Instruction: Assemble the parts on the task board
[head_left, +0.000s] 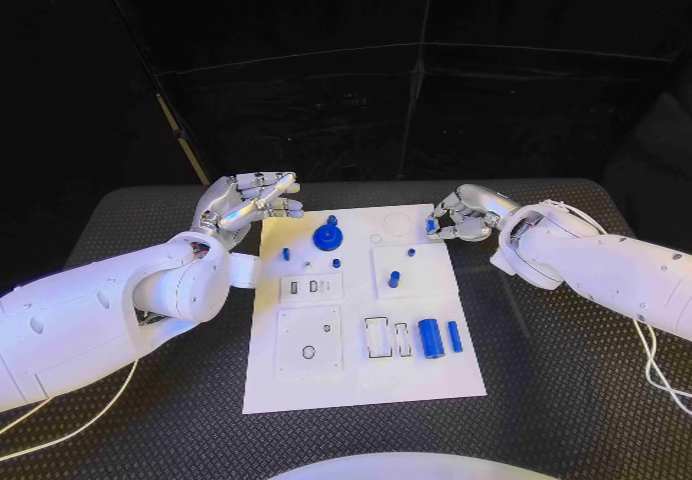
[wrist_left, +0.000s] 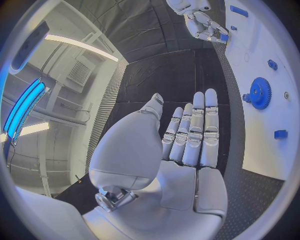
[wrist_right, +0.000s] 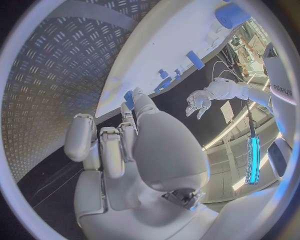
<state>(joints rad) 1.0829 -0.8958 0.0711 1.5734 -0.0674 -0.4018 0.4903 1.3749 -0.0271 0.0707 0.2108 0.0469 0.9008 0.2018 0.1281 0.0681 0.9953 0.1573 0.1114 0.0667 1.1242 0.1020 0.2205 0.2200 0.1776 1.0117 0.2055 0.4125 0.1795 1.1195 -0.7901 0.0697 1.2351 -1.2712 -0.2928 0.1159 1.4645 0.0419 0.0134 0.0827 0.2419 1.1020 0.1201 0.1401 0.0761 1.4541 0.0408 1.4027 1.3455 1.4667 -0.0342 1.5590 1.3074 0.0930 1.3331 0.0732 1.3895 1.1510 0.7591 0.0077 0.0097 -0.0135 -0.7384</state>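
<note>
The white task board (head_left: 361, 385) lies in the middle of the table. A blue gear (head_left: 329, 237) stands near its far end, with small blue pegs (head_left: 394, 281) around it. A blue cylinder (head_left: 428, 337) and a blue bar (head_left: 454, 336) lie nearer me. My left hand (head_left: 253, 200) hovers off the board's far left corner, its fingers straight (wrist_left: 194, 130) and holding nothing. My right hand (head_left: 464, 215) is at the board's far right edge, with a small blue part (head_left: 431, 226) pinched between its thumb and a fingertip (wrist_right: 129, 97).
Two white inset plates (head_left: 309, 340) and open rectangular slots (head_left: 378, 337) sit in the board's near half. Black ribbed matting (head_left: 562, 380) covers the table around the board. A white cable (head_left: 656, 365) trails beside my right arm.
</note>
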